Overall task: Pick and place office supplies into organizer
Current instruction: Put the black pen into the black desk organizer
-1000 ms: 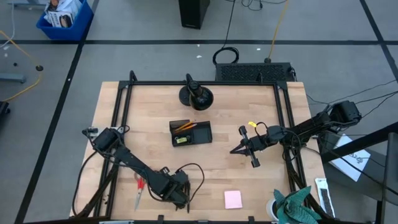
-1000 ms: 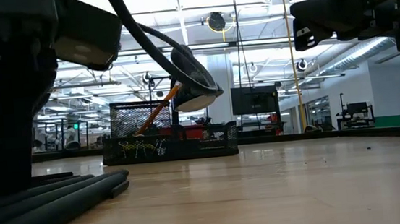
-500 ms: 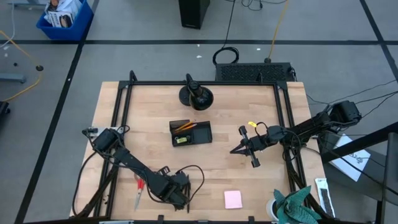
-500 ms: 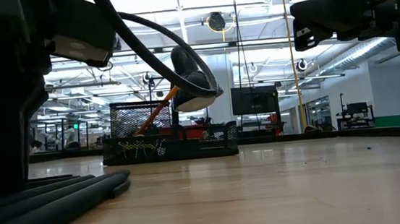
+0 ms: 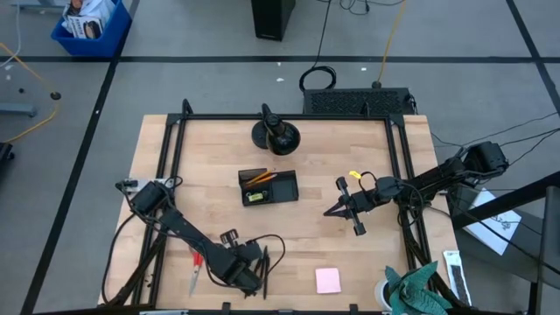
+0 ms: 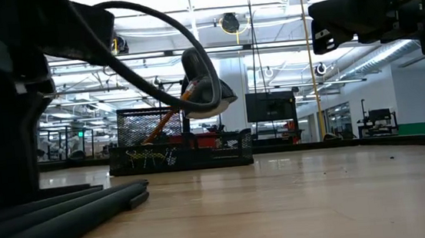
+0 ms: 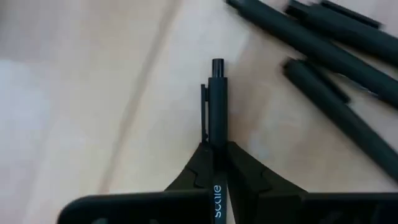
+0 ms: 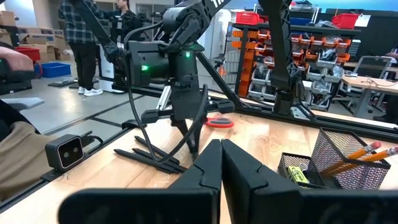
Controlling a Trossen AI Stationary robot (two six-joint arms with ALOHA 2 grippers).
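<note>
My left fingers (image 7: 217, 158) pinched tight on one black pen (image 7: 217, 102) at the counter's (image 5: 350, 254) lower left, spare pens (image 7: 323, 37) beside it, organizer (image 5: 269, 186) mid-frame, pink pad (image 5: 328, 280) lower right, my right fingers (image 5: 331, 211) closed on nothing, right of the organizer

A round black stand base (image 5: 276, 136) sits on the wooden table (image 5: 210, 149).
</note>
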